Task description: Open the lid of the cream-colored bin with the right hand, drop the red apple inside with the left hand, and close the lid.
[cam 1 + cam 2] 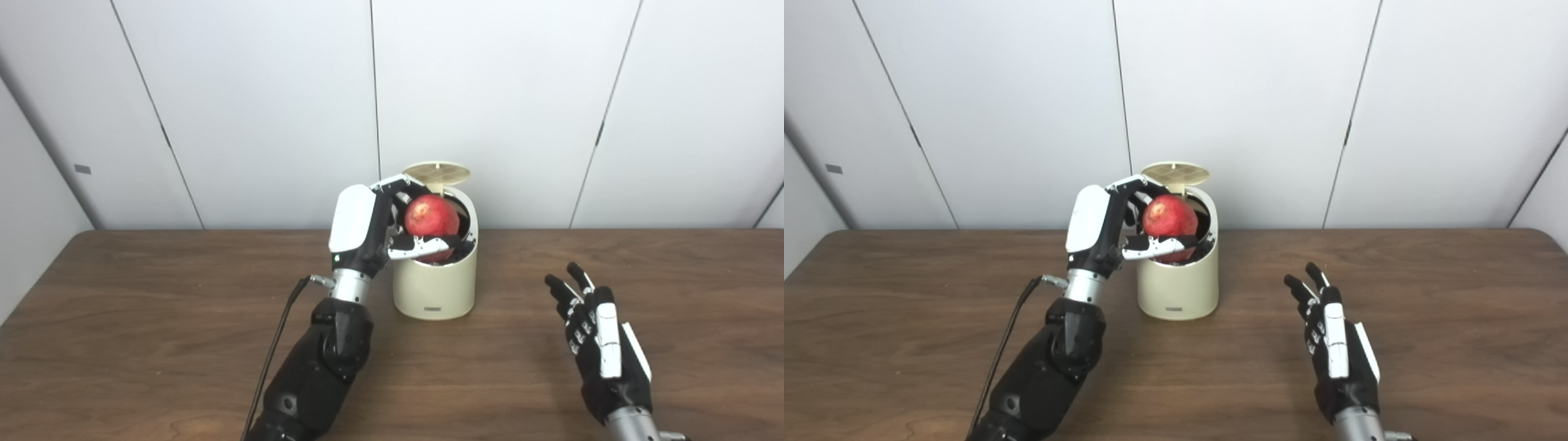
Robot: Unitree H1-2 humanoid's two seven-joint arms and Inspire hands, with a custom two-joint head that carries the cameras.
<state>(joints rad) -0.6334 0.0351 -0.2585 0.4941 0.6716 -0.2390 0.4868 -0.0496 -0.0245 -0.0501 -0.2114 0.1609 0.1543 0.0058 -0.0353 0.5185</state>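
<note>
The cream-colored bin (435, 288) stands in the middle of the wooden table, its round lid (437, 173) tipped up and open at the back. My left hand (373, 226) is shut on the red apple (430, 217), holding it right over the bin's open mouth, partly inside the rim. Off to the right and nearer to me, my right hand (597, 334) hovers over the table, open, fingers spread and holding nothing, well apart from the bin.
The brown wooden table (153, 318) runs across the whole view, with white wall panels (257, 110) behind it. A black cable (275, 349) hangs along my left forearm.
</note>
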